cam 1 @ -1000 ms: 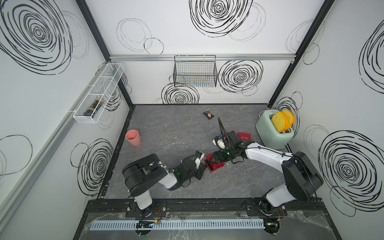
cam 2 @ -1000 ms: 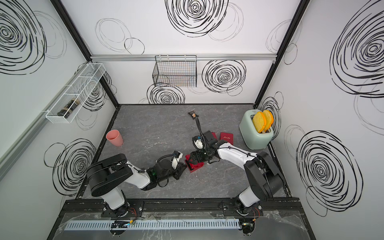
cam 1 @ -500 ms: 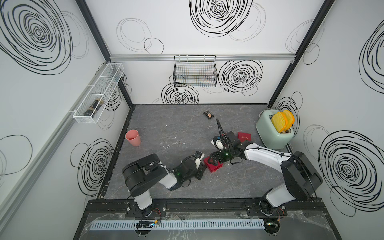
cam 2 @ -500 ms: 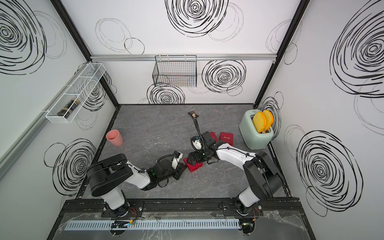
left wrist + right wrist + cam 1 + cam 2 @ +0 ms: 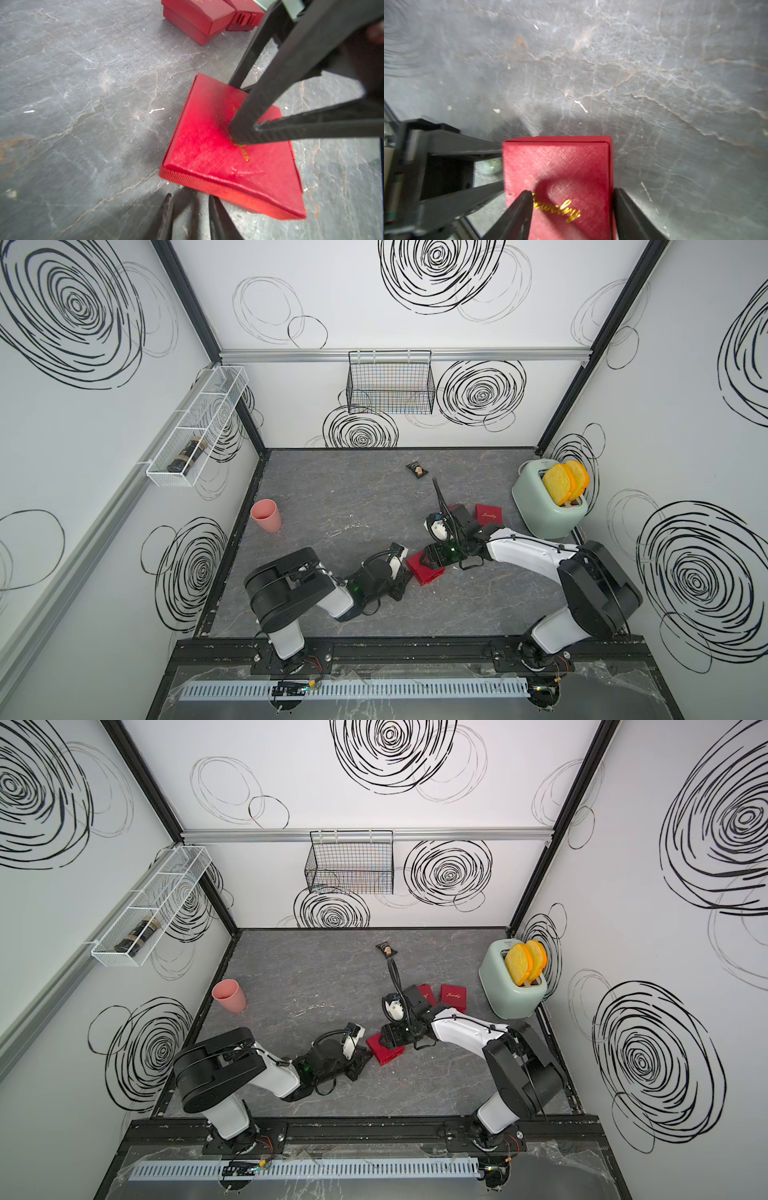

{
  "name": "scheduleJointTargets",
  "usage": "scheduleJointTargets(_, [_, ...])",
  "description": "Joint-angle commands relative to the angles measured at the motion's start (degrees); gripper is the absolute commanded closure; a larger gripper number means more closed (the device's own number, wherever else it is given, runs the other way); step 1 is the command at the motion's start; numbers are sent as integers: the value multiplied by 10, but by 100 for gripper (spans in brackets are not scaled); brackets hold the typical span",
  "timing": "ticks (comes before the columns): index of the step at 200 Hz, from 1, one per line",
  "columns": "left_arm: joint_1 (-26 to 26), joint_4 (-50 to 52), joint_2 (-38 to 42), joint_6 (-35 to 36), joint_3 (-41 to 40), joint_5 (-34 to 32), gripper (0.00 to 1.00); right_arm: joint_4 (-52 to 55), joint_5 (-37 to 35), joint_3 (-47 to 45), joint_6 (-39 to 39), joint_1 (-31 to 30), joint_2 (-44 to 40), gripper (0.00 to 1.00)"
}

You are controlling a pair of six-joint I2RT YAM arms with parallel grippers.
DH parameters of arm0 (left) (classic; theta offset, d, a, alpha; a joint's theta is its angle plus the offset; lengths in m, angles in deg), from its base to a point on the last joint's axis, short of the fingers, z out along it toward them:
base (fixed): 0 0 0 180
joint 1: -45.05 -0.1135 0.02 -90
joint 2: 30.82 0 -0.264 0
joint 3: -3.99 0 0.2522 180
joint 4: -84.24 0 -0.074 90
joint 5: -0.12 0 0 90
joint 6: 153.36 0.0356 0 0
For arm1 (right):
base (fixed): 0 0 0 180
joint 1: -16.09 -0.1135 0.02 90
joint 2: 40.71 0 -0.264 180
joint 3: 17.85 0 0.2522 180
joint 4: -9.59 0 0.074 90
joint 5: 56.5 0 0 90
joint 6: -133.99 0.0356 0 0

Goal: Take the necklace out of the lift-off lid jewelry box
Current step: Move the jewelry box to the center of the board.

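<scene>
top views / box: jewelry box mid-tabletop, lid on, between the two arms in both top views.
top views / necklace: out on the tabletop, left of and behind the box.
top views / right fingers: over the box from the far side; spread unreadable here.
top views / left fingers: low at the box's near side.
top views / other red boxes: well behind, clash unlikely.
left wrist / right fingers: apart, holding nothing. One tip is planted on the lid top, the other is down past the far edge. Not straddling.
left wrist / risk: closing from here drags the tip across the lid or shoves the whole box instead of pinching the lid.
left wrist / left fingers: slightly apart, nothing between, tips just beside the near wall.
left wrist / risk: base isn't gripped. With a tight lid the base lifts too, then drops.
right wrist / right fingers: released, one tip by the gold lettering, the other beside the lid's edge.
right wrist / risk: an off-centre pinch cocks the lid and jams it.
right wrist / left fingers: up against one side wall only, so the box can pivot away.
</scene>
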Motion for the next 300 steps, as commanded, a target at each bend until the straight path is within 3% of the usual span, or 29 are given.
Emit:
scheduleJointTargets(1, [-6, -39, 23, -5, -11, -4, 67, 22, -17, -2, 10, -17, 19, 44])
scheduleJointTargets(33, [-11, -5, 69, -4, -28, -13, 67, 12, -33, -13, 18, -19, 26, 51])
scheduleJointTargets(97, [-17, 113, 201, 2, -42, -48, 66, 26, -116, -14, 31, -39, 44, 52])
scheduleJointTargets(133, [-28, 211, 289, 1, -41, -66, 65, 11, -139, -20, 39, -40, 11, 50])
scheduleJointTargets(166, [-40, 310, 385, -5, -34, -66, 53, 1, -130, -3, 31, -17, 23, 49])
scheduleJointTargets(216, [-56, 408, 504, 4, -34, -76, 48, -12, -159, 31, 23, 17, 66, 49])
scheduleJointTargets(256, [-89, 415, 531, 5, -46, -57, 43, -17, -164, 83, 14, 49, 109, 49])
scheduleJointTargets(300, [-127, 401, 537, 25, -59, -53, 25, -2, -152, 142, -11, 71, 128, 43])
